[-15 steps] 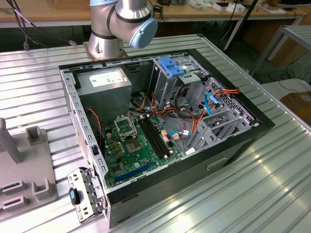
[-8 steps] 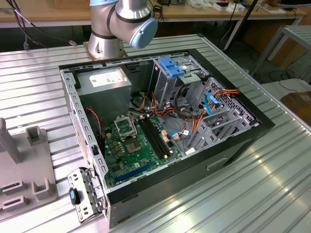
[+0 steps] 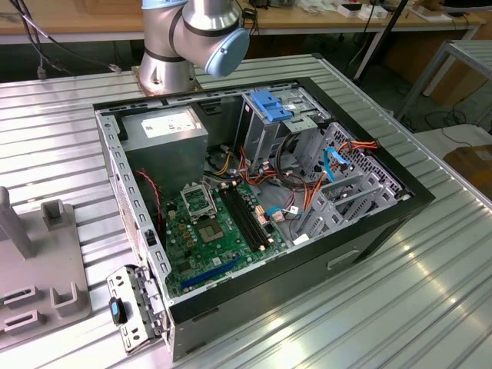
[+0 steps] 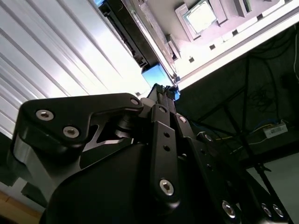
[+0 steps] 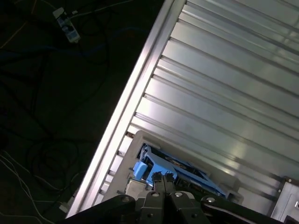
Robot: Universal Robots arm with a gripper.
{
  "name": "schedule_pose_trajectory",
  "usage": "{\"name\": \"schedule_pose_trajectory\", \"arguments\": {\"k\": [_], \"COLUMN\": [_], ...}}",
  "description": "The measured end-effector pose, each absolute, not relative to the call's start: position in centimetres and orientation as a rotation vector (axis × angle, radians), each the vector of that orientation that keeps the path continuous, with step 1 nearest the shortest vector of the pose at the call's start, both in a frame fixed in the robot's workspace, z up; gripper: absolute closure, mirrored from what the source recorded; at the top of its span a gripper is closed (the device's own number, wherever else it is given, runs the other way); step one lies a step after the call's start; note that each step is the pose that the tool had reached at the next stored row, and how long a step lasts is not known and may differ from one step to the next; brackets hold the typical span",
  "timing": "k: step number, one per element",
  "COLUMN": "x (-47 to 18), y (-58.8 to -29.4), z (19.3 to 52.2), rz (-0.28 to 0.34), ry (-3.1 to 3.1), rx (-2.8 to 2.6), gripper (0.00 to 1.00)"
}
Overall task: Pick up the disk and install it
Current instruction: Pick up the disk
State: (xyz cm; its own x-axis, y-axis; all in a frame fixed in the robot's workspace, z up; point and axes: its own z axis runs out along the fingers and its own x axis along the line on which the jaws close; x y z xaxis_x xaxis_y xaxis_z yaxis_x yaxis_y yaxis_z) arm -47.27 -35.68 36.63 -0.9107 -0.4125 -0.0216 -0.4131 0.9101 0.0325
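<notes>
Broadly, the ribbed metal table (image 5: 224, 70) stretches away beyond the work, and on one side its edge drops off to a dark floor (image 5: 56, 93). Close to that edge the disk (image 5: 187, 170) sits in a grey holder (image 5: 136, 140). Its long axis runs with the ribs, slanting across in front of the hand (image 5: 162, 178). The hand's tips stand together at the blue rail; whether they touch it I cannot tell.
</notes>
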Motion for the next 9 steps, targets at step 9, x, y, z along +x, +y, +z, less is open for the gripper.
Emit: {"name": "schedule_pose_trajectory", "arguments": {"k": [9], "x": [-47.27], "y": [-35.68], "z": [36.63], "rz": [0.058], "ry": [3.011], "rx": [-0.846], "gripper": [0.89]}}
